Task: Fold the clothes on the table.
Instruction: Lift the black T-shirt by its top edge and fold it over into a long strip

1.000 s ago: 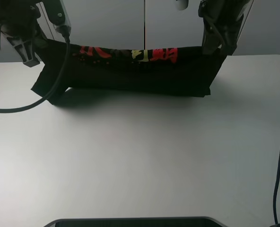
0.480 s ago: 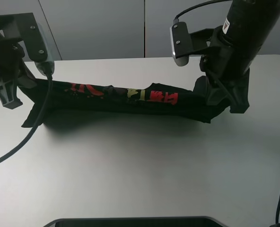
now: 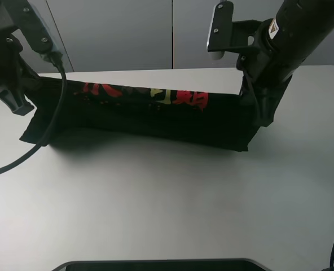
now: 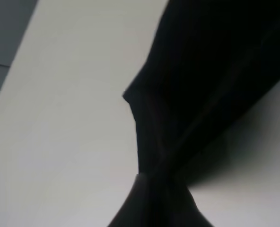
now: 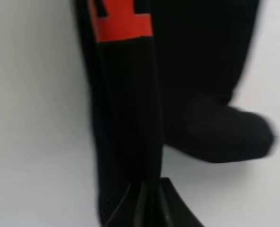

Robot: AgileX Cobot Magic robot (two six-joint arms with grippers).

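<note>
We see the left pincer (image 3: 30,93) and right pincer (image 3: 251,96) each pinching 1 end of the black T-shirt (image 3: 155,116), stretched between them over the counter (image 3: 167,203).

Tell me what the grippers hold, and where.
The T-shirt: left gripper pinches its left end, right gripper its right end, along the raised edge.

left hand (image 4: 155,189) clenched, right hand (image 5: 147,194) clenched (both held aloft)

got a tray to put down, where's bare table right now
Bare: the white table, near half, from the black T-shirt to the front edge. Crowded: the far strip, where left pincer and right pincer hold it stretched; a cable droops left.
</note>
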